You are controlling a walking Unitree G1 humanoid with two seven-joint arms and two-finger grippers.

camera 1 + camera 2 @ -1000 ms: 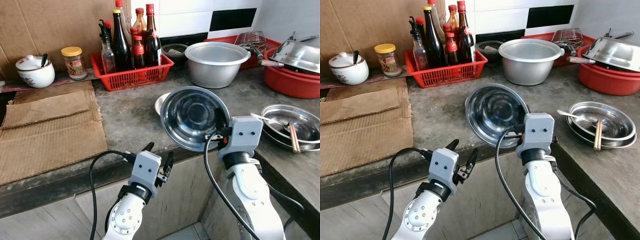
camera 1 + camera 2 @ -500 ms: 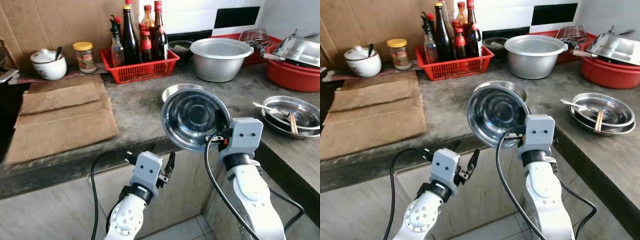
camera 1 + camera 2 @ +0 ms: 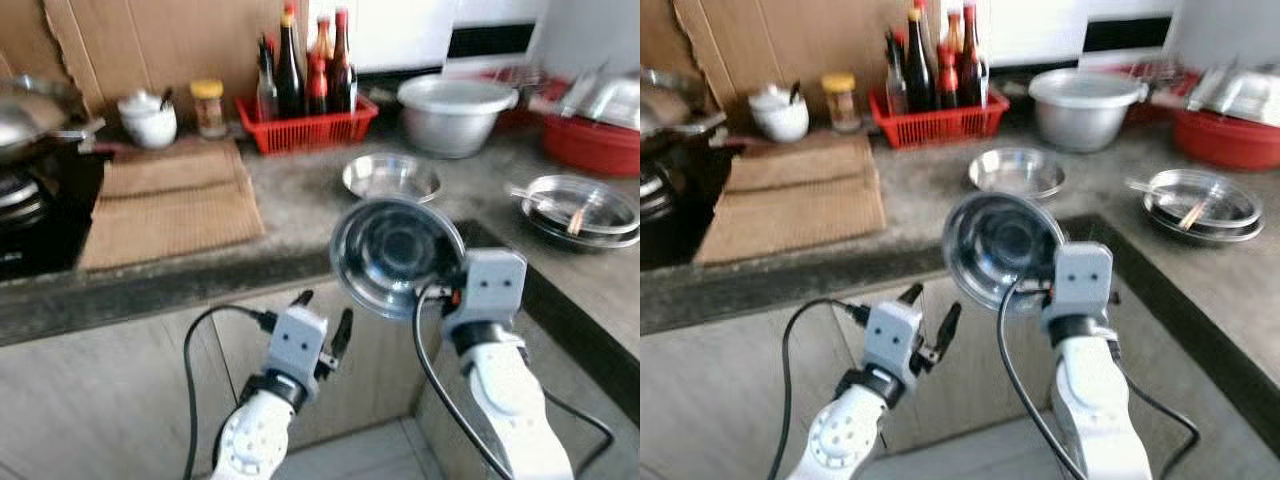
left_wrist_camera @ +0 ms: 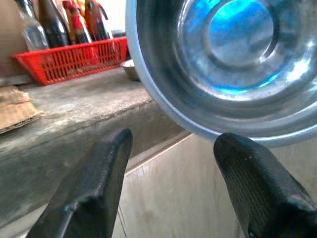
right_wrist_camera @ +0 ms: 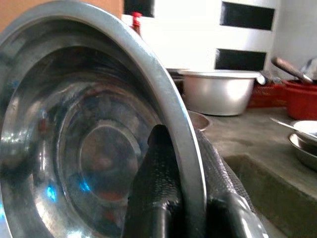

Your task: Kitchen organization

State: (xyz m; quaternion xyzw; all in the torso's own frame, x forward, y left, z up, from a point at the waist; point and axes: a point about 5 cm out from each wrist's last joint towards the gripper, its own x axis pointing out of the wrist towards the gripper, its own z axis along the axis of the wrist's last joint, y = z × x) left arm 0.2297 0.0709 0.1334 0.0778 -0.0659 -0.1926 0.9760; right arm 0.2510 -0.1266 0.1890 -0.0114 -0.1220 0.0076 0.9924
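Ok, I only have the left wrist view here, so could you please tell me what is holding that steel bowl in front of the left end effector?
Observer: The right end effector is shut on the rim of the steel bowl, with one finger inside and one outside.
Operator: Thank you. What lies on the counter to the robot's right?
Observer: Stacked steel dishes with utensils lying in them.
Operator: And what is at the far left?
Observer: A stove with a pan on it, next to the flattened cardboard.
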